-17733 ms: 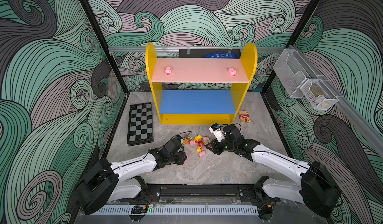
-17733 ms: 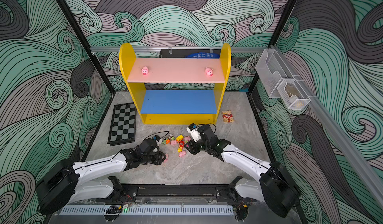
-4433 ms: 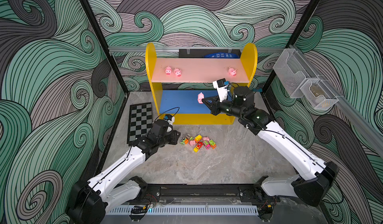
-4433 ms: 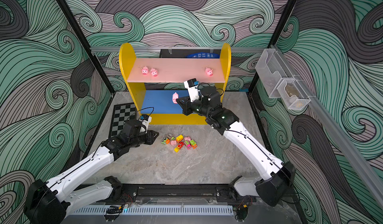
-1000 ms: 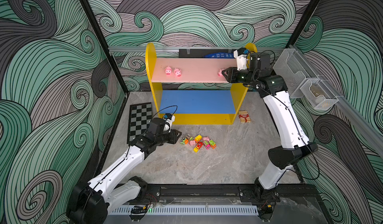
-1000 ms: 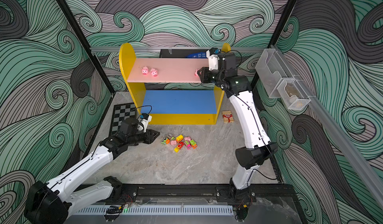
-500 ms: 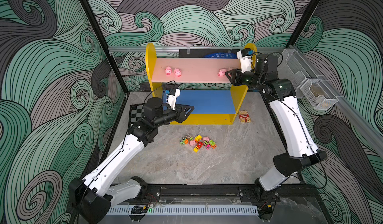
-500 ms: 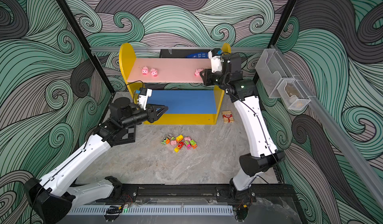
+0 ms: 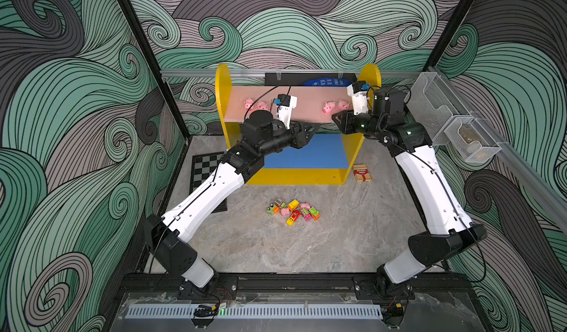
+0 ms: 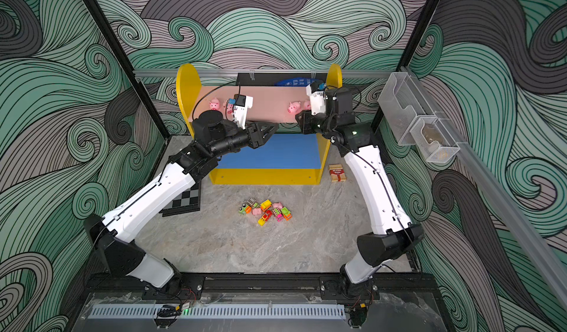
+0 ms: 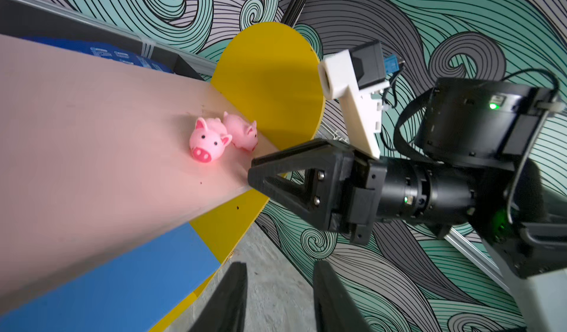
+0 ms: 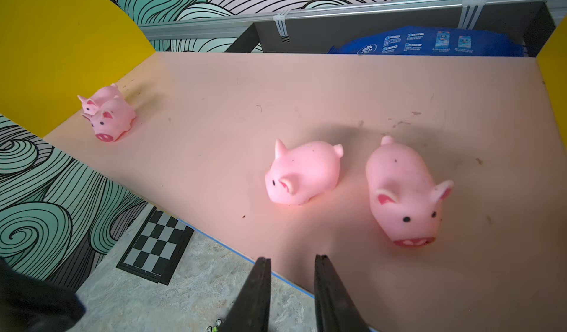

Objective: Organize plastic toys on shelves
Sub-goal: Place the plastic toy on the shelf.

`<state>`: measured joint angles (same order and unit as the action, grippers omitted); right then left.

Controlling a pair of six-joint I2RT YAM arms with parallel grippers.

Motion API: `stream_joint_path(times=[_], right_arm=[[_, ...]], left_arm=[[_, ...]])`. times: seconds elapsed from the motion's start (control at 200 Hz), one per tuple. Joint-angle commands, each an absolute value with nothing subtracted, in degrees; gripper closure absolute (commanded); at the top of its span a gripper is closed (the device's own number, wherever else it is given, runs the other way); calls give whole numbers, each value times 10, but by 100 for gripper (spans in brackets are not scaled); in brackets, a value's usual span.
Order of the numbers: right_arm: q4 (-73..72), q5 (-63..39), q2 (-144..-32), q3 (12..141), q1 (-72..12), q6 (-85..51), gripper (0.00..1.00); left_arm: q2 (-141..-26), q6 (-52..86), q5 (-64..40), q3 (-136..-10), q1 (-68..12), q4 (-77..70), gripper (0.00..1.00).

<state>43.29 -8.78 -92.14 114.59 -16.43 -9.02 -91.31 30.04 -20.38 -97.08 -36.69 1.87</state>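
Both tools are empty. Your left gripper (image 9: 313,128) stands part open and your right gripper (image 9: 335,119) narrowly parted, both by the front edge of the pink upper board (image 9: 303,105), upper centre. The left pig pair (image 9: 256,105) and right pig pair (image 9: 336,105) sit on it. The toy pile (image 9: 293,212) lies just below centre. Reach the left gripper up and in toward the right pig pair; keep the right gripper by the board.

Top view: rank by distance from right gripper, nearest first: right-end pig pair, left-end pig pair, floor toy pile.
1. The right-end pig pair, on the upper board just beyond the right gripper.
2. The left-end pig pair, across the same board.
3. The floor toy pile, below, out front.
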Motion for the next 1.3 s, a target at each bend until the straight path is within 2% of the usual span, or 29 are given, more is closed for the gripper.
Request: stream_joint_path(times=[0.0,0.395,0.53,0.59,0.735,0.906,1.296], right_arm=[[412,-78,-913,1139,-166,-91,72],[408,-62,-924,1144,-166,-93,73],[408,-60,-928,1150,-166,-93,73],[408,-61,-930,1152,-167,-93,73],[408,-63,-932,1154,-166,-93,73],[408,-65,-937,1159,-166,-95,73],[409,-64,-946,1172,-166,-97,72]], left_arm=[[-954,298,-183,-1049,-369,29,57],[-1093,293,-149,-1226,-368,94,56],[-1113,294,-127,-1249,-368,111,60],[-1115,295,-118,-1252,-368,111,70],[-1122,293,-108,-1260,-367,109,72],[-1143,291,-111,-1287,-367,123,68],[-1185,305,-144,-1337,-365,149,69]])
